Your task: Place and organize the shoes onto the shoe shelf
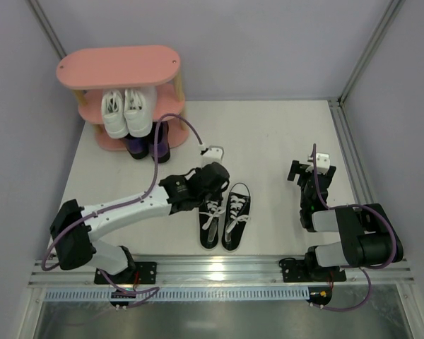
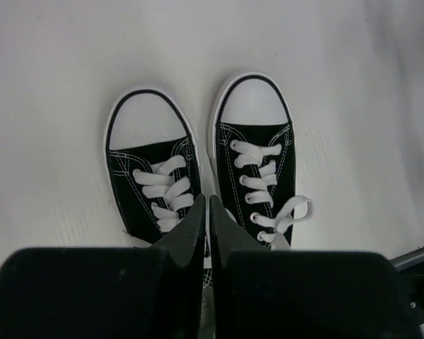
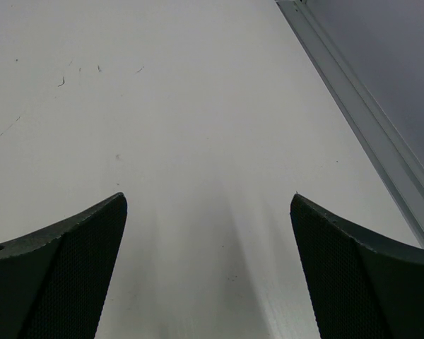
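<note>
1. A pair of black canvas sneakers, with white laces and white toe caps, lies side by side on the white table at its 6 o'clock edge, just short of the metal rail that carries the two arm bases
2. The left gripper hangs over the pair with its fingers set almost together, only a thin slit between them. The tips are down at the seam where the two shoes meet, beside the last rows of lacing, and whether they pinch the shoes' inner edges cannot be told
3. In the left wrist view the toe caps point away from the fingers, and a loose lace loop trails off the right-hand shoe
4. At 11 o'clock from the pair, in the table's far left corner, stands the shoe shelf, with pink oval boards on light wooden posts
5. White sneakers sit together on the middle board, their ends jutting past its front rim, and dark purple-black glossy shoes stand on the bottom board directly beneath them
6. At 2 o'clock from the black pair and well apart from it, the right gripper hovers over the table with its fingers spread wide and nothing between them
7. A purple cable arcs above the left arm
</note>
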`<state>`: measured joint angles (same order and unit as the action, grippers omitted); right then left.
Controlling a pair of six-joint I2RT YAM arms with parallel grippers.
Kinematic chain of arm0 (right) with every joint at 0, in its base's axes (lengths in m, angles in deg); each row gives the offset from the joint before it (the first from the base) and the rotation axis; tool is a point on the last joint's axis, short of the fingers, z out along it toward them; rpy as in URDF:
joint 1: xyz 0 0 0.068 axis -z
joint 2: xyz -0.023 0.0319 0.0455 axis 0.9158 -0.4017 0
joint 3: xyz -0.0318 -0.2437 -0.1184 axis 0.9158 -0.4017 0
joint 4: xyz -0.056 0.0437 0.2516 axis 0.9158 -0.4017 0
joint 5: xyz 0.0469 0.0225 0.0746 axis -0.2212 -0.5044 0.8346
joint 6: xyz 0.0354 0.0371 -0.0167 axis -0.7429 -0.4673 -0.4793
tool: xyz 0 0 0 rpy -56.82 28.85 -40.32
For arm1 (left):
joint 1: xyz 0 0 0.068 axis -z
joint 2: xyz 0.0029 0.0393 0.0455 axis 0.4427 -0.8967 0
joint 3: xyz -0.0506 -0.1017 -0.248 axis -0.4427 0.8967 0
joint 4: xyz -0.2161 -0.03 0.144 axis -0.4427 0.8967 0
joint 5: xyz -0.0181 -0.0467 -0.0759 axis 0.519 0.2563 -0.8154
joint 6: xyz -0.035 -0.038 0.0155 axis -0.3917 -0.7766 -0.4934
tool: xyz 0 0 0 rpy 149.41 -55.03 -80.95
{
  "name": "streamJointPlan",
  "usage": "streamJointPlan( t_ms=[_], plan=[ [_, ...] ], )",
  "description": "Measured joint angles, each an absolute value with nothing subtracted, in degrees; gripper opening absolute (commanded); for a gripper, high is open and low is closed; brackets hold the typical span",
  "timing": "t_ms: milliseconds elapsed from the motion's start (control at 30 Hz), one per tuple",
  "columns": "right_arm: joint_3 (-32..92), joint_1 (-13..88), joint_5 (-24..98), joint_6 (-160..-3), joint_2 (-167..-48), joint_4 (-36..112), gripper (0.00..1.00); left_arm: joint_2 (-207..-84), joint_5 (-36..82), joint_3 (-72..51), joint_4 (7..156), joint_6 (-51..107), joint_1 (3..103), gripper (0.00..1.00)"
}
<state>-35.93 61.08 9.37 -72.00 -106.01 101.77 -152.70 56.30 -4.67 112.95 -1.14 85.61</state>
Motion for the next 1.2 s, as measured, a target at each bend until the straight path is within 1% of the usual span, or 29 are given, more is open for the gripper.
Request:
streamJointPlan(
  t_ms=[133, 167, 200, 233, 267, 300, 333, 367, 533, 633, 700, 733, 767, 800, 833, 867, 900, 933, 1000, 1033, 1200],
  plan=[
    [-35.93, 61.10, 9.35, -72.00, -106.01, 101.75, 0.97, -149.20, 59.47, -0.93, 111.05, -3.63, 90.24, 0.00],
    [-35.93, 61.10, 9.35, -72.00, -106.01, 101.75, 0.97, -148.89, 59.50, -0.85, 110.70, -3.83, 90.37, 0.02],
    [-35.93, 61.10, 9.35, -72.00, -106.01, 101.75, 0.97, -148.72, 59.50, -0.85, 110.15, -3.92, 90.29, 0.99],
    [-35.93, 61.10, 9.35, -72.00, -106.01, 101.75, 0.97, -148.59, 59.56, -0.85, 109.95, -4.00, 90.26, 0.95],
    [-35.93, 61.10, 9.35, -72.00, -106.01, 101.75, 0.97, -148.41, 59.58, -0.82, 109.93, -4.66, 90.22, 0.74],
    [-35.93, 61.10, 9.35, -71.98, -106.01, 101.75, 0.97, -148.11, 59.56, -0.41, 109.34, -6.01, 90.22, 0.58],
    [-35.93, 61.08, 9.35, -72.00, -106.01, 101.77, 0.97, -147.50, 59.43, 0.75, 107.94, -7.17, 90.26, 0.38],
    [-35.93, 61.08, 9.35, -71.98, -106.01, 101.77, 0.97, -146.73, 59.15, 2.30, 106.68, -8.99, 90.31, 0.00],
    [-35.93, 61.10, 9.35, -72.00, -106.01, 101.75, 0.97, -145.00, 57.86, 11.81, 102.76, -16.35, 91.44, 0.00],
    [-35.93, 61.10, 9.35, -72.00, -106.01, 101.75, 0.97, -147.30, 61.00, 11.63, 103.57, -19.06, 94.77, 0.00],
    [-35.93, 61.10, 9.37, -71.98, -106.01, 101.75, 0.97, -151.06, 63.82, 7.72, 106.30, -20.24, 98.11, 0.00],
    [-35.93, 61.10, 9.35, -72.00, -106.01, 101.75, 0.97, -153.42, 65.13, 4.92, 108.23, -20.96, 99.49, 0.03],
    [-35.93, 61.08, 9.35, -72.00, -106.01, 101.75, 0.97, -155.63, 66.47, 2.17, 109.76, -21.29, 100.51, 0.08],
    [-35.93, 61.10, 9.35, -72.00, -106.01, 101.75, 0.97, -158.29, 67.82, -1.11, 111.46, -21.66, 101.50, 0.18],
    [-35.93, 61.10, 9.35, -71.98, -106.01, 101.75, 0.97, -160.78, 68.98, -4.13, 113.41, -22.21, 102.29, 0.34],
    [-35.93, 61.10, 9.35, -72.00, -106.01, 101.77, 0.97, -162.49, 69.79, -6.25, 115.03, -22.67, 102.74, 0.42],
    [-35.93, 61.08, 9.35, -72.00, -106.01, 101.77, 0.97, -163.91, 70.40, -7.75, 115.99, -23.02, 103.03, 0.51],
    [-35.93, 61.10, 9.35, -72.00, -106.01, 101.77, 0.97, -164.89, 71.12, -8.67, 117.23, -23.57, 103.14, 0.70],
    [-35.93, 61.10, 9.35, -71.98, -106.01, 101.75, 0.97, -165.22, 72.41, -8.74, 119.59, -24.61, 103.57, 0.86],
    [-35.93, 61.10, 9.35, -72.00, -106.01, 101.75, 0.97, -165.18, 73.42, -8.74, 120.84, -25.25, 103.71, 0.98],
    [-35.93, 61.10, 9.35, -72.00, -106.01, 101.75, 0.97, -164.59, 76.43, -8.74, 125.60, -27.35, 105.13, 1.00]
  ],
)
